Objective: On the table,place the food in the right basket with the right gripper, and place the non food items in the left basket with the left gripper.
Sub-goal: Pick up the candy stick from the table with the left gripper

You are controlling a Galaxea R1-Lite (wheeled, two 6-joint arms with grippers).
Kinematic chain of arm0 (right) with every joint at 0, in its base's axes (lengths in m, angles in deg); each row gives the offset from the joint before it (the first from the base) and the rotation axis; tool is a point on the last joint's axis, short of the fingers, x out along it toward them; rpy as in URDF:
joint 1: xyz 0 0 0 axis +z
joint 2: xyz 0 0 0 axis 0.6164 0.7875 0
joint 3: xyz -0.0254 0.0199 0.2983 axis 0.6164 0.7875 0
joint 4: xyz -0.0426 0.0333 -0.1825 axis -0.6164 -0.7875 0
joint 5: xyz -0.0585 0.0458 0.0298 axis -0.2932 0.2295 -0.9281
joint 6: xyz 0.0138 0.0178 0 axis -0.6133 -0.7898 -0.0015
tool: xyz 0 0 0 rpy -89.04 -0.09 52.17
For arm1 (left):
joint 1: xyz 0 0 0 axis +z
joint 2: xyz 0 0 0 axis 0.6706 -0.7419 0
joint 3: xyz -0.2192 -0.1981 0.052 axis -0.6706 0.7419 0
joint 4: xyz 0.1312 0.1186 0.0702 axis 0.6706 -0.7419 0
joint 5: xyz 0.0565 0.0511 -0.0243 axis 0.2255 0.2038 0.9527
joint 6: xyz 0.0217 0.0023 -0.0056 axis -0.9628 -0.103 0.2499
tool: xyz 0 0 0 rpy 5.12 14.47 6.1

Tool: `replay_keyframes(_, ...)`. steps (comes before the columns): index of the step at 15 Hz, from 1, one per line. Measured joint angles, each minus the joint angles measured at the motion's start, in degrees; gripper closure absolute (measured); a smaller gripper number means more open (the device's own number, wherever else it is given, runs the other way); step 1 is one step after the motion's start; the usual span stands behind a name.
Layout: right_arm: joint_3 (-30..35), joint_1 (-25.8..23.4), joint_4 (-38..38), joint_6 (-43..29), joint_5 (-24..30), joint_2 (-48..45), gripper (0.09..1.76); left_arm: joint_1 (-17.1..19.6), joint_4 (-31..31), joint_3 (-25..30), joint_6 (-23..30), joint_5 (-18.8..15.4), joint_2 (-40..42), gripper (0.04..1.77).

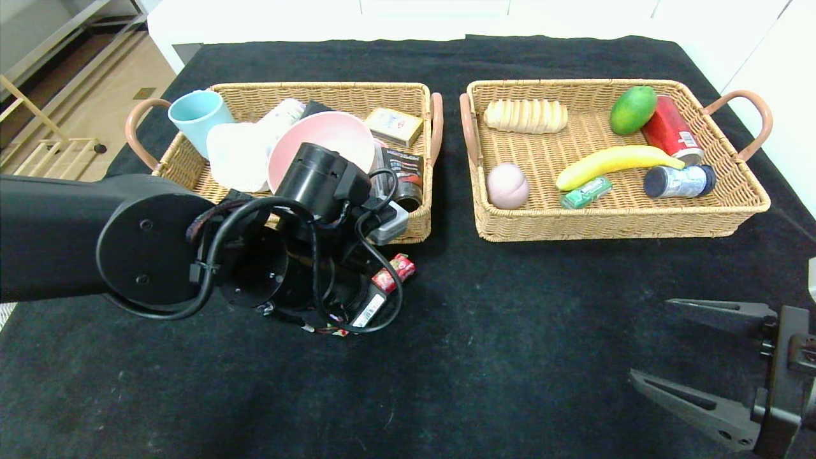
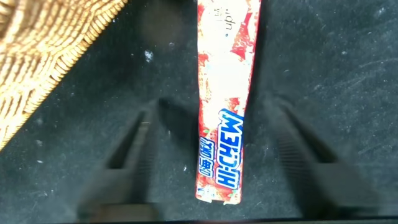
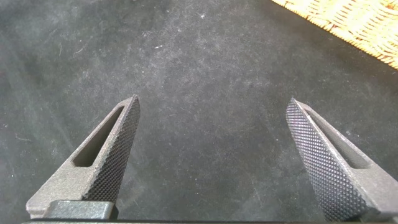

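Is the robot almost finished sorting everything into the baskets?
Nearly. The pale pink peach and striped bread loaf sit in the right wicker basket; the pink bowl sits in the left wicker basket. The red candy stick pack lies on the black cloth between the left pincer fingers, ungripped. The right pincer waits open.

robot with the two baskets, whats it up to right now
It is sorting things from the table into two wicker baskets. The left hand is down over a red candy stick pack lying on the black cloth just in front of the left basket, a finger on each side of the pack but not touching it. The right hand waits open over bare cloth near the table's front edge. The pink bowl already sits in the left basket, the bread loaf and peach in the right basket.
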Motion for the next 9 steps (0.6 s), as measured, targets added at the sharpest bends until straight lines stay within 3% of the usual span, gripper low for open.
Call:
replay_keyframes(3, 0.0, 0.0, 0.0, 0.0, 0.0, 0.0, 0.14, 0.0, 0.0, 0.2, 0.1, -0.3, -0.1, 1.02)
replay_keyframes(4, 0.0, 0.0, 0.0, 0.0, 0.0, 0.0, 0.14, 0.0, 0.0, 0.3, 0.1, -0.4, -0.1, 1.32)
replay_keyframes(5, 0.0, 0.0, 0.0, 0.0, 0.0, 0.0, 0.14, -0.1, 0.0, 0.4, 0.1, -0.4, -0.1, 1.5)
replay_keyframes(9, 0.1, 0.0, 0.0, 0.0, 0.1, 0.0, 0.14, -0.1, 0.0, 0.6, 0.2, -0.4, -0.3, 1.48)
